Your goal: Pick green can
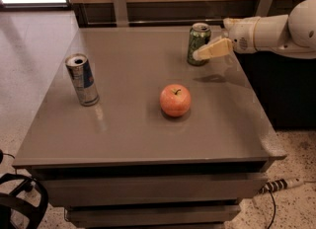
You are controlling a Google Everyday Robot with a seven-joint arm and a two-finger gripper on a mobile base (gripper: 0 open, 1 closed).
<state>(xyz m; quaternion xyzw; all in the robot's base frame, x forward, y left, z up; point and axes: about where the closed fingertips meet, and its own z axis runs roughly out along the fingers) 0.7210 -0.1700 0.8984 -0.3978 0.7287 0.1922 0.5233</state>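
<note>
The green can point(197, 44) stands upright near the far right of the grey table point(128, 124). It is dark green with mottled lighter print and a silver top. My gripper point(211, 39) reaches in from the right on a white arm point(276, 30), level with the can. It is open. The near cream finger point(213, 49) overlaps the can's right side. The far finger shows only as a stub point(228, 23) to the right of the can's top. I cannot tell whether either finger touches the can.
A red apple point(175, 100) lies at the table's middle. A taller slim blue-and-silver can point(82, 80) stands at the left. Two metal brackets point(119, 7) rise behind the far edge against a wooden wall. A cable point(279, 186) lies on the floor at lower right.
</note>
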